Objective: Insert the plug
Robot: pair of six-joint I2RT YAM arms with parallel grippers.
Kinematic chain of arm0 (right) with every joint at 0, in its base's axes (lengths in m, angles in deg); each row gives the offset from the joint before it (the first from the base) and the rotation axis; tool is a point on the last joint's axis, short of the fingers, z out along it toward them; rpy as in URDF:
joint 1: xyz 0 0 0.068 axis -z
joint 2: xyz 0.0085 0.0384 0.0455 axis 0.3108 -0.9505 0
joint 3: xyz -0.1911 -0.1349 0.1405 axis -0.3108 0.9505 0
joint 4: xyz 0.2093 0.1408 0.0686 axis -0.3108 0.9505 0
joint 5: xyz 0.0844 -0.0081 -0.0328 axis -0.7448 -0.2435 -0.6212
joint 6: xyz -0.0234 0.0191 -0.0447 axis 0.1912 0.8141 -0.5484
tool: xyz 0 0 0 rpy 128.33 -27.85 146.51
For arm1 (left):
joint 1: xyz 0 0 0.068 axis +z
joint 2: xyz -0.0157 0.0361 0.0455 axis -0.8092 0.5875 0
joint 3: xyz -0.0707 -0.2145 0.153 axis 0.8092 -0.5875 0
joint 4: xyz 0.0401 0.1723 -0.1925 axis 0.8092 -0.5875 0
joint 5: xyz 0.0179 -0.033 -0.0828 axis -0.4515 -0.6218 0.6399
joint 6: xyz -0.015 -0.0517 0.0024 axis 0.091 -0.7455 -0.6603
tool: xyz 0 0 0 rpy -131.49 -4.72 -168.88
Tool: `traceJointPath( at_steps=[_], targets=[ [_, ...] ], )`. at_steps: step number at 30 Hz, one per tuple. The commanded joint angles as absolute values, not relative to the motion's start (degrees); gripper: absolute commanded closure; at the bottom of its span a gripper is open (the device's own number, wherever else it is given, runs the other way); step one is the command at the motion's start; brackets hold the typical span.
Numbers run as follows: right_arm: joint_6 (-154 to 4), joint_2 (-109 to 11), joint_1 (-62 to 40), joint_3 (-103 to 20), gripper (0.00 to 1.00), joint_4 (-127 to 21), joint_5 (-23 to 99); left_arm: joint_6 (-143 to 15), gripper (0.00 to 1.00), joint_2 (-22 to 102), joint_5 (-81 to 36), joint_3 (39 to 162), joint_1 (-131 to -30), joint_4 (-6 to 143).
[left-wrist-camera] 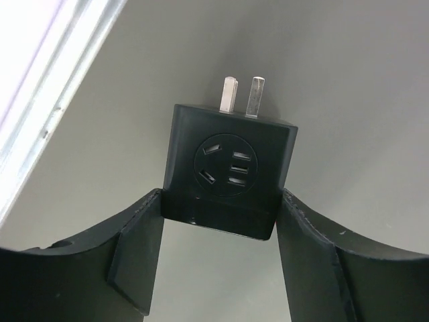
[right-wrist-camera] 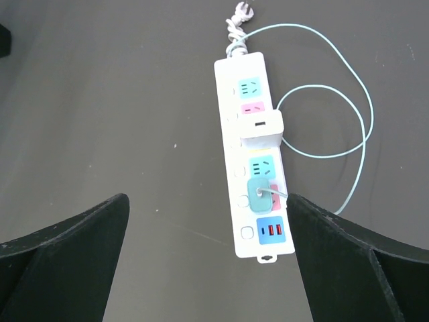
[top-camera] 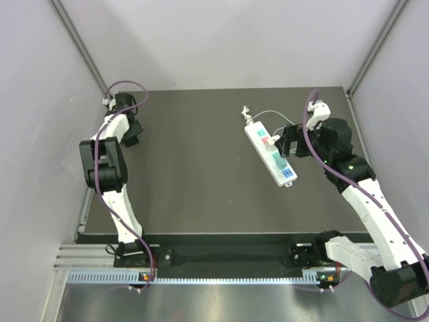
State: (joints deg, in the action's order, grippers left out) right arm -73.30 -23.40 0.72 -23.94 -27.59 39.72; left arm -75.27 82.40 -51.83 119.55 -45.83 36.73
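Left wrist alone shows left end effector (left-wrist-camera: 220, 204) gripping plug (left-wrist-camera: 228, 157); right end effector (right-wrist-camera: 206, 211) wide.

Left arm (top-camera: 100, 161) folded at the elbow, reaching to the worktop's (top-camera: 201, 201) 10 o'clock corner. Left claw (left-wrist-camera: 220, 208) clamped on both sides of the plug (left-wrist-camera: 231, 157). Right arm (top-camera: 375, 208) stretched out to 2 o'clock, wrist bent. Right claw (right-wrist-camera: 208, 221) points toward 9 o'clock, fingers spread wide, gripping nothing.
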Motion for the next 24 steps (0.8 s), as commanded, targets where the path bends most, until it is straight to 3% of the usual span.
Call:
traceJointPath(
  at_steps=[1, 2, 3, 4, 6, 10, 18, 24],
  targets=[
    [-72.98, -22.87, 1.14, -23.75, 0.01, -30.23, 40.58, -76.38, 0.75, 80.60, -47.92, 122.22, -46.11, 33.76],
    [-73.06, -22.96, 1.14, -23.84, 0.00, -30.23, 40.58, -76.92, 0.82, 79.89, -46.43, 122.05, -46.28, 33.14],
    [-72.98, -23.13, 1.06, -23.93, 0.00, -30.23, 40.49, -77.79, 0.95, 78.15, -42.50, 121.96, -46.46, 31.57],
    [-72.89, -23.14, 1.06, -24.10, 0.00, -30.06, 40.58, -79.11, 1.00, 77.17, -40.20, 121.35, -46.72, 31.03],
    [-72.37, -23.66, 0.71, -24.19, 0.00, -29.62, 41.02, -83.32, 1.00, 71.22, -23.33, 117.85, -47.59, 30.49],
    [-70.44, -24.19, -0.70, -23.32, 0.00, -29.71, 45.23, -85.35, 1.00, 66.71, -9.97, 114.67, -49.53, 31.20],
    [-71.66, -27.09, -7.03, -21.55, 0.00, -30.24, 51.65, -87.29, 1.00, 57.66, -0.37, 106.59, -64.98, 33.83],
    [-70.96, -29.20, -12.65, -23.13, 0.00, -28.39, 53.93, -96.16, 1.00, 52.56, 7.90, 97.89, -69.13, 46.05]
  ],
)
